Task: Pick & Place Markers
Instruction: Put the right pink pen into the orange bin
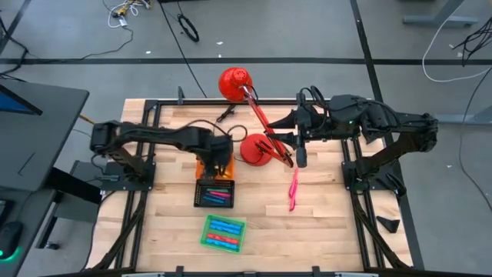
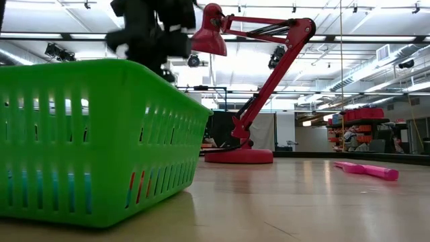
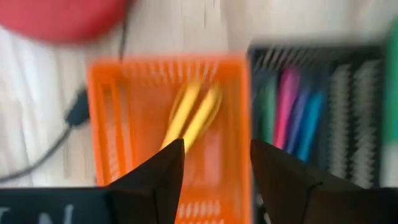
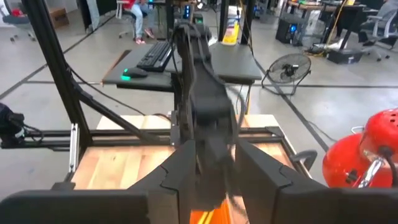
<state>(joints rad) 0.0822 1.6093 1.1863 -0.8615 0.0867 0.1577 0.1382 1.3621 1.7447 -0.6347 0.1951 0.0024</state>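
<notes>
Green basket (image 2: pixel 94 144) fills the near left of the low view, its slotted wall letting blue and red markers show through; from above, this basket (image 1: pixel 224 232) sits at about 6 o'clock on the wooden table (image 1: pixel 323 223) with blue and red markers inside. Just past it toward 12 o'clock lies a black tray (image 1: pixel 214 193) holding pink, blue and green markers (image 1: pixel 217 195), and beyond that an orange tray (image 3: pixel 168 124) with two yellow markers (image 3: pixel 198 115) lying side by side in it. The left claw (image 3: pixel 216 163) hangs directly over that orange tray, its two dark fingers (image 3: pixel 163 168) parted to a moderate gap, empty, with the yellow markers visible between and beyond them, not touched. A red desk lamp (image 1: pixel 254 150) stands near the table's centre, its shade at 12 o'clock. To the right, at about 3 o'clock from the trays, a pair of pink markers (image 1: pixel 293 189) lies end to end on the bare wood, seen also in the low view (image 2: pixel 367 170). The right claw (image 1: pixel 301 158) hovers above the table just beyond those pink markers, toward 12 o'clock; its fingers (image 4: pixel 180 174) stand partly apart, and whether it holds anything I cannot tell.
</notes>
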